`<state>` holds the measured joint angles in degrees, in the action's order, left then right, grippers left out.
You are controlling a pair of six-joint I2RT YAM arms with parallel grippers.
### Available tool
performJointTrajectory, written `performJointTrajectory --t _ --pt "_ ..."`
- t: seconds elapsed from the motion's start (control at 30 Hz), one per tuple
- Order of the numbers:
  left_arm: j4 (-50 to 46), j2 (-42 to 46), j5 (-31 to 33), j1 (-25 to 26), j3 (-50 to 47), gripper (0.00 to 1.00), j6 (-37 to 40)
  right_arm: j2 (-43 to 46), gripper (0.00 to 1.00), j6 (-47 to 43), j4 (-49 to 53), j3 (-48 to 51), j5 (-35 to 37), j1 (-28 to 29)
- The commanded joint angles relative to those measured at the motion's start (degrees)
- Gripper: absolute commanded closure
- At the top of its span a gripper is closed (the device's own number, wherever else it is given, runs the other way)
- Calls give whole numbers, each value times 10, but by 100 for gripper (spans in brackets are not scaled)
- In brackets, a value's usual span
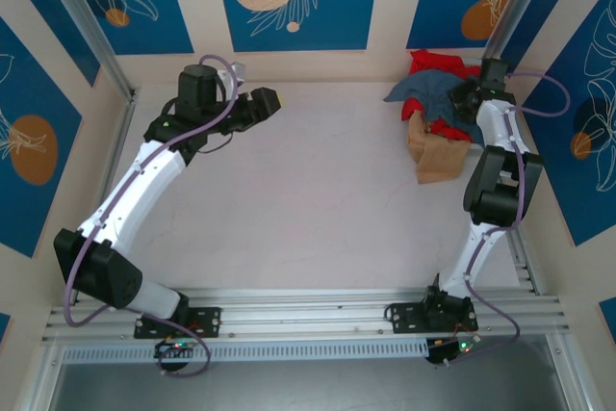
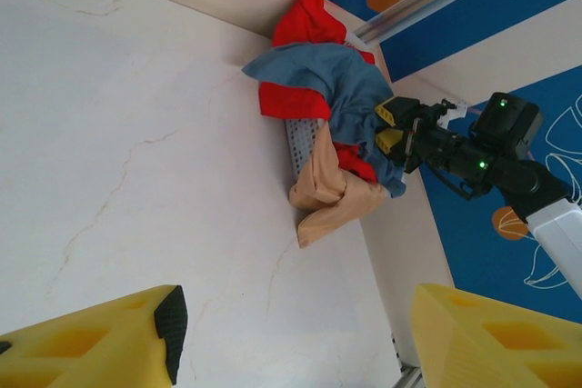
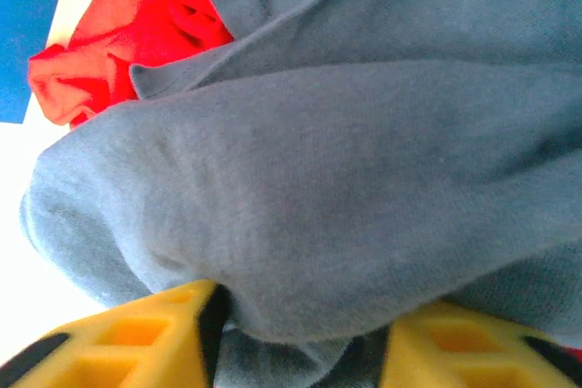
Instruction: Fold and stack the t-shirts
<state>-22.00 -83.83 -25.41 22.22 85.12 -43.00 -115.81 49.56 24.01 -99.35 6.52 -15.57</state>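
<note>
T-shirts (image 1: 438, 93) lie heaped, unfolded, in the table's (image 1: 308, 199) far right corner, the grey one (image 2: 327, 70) draped across the reds (image 2: 305, 20). Right gripper (image 3: 300, 333) straddles a grey fold, likely to lift it out; pinched yet? Can't tell. Left gripper (image 2: 291, 324) hangs apart, empty, just left of centre.

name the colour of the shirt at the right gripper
The shirt is blue-grey, clearest in the right wrist view.

The left arm (image 1: 144, 175) is stretched forward and inward with the jaws of the left gripper (image 2: 296, 329) standing wide apart, while the right arm (image 1: 500, 185) is stretched forward with the jaws of the right gripper (image 3: 300, 338) set either side of a fold of the blue-grey t-shirt (image 3: 346, 179), grip unconfirmed.
</note>
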Motion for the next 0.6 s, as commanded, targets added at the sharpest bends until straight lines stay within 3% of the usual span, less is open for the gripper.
performJointTrajectory --t 0.0,0.2,0.4,0.57 --pt "-14 1 -14 3 20 36 12 -11 70 19 -18 -24 -15 5" --pt "-33 8 -13 3 20 44 21 54 100 15 -33 10 52 27" --pt "-50 10 4 3 20 47 24 144 100 -18 -39 24 116 66" --pt "-61 -3 17 3 31 46 24 194 100 -66 -54 -31 111 106"
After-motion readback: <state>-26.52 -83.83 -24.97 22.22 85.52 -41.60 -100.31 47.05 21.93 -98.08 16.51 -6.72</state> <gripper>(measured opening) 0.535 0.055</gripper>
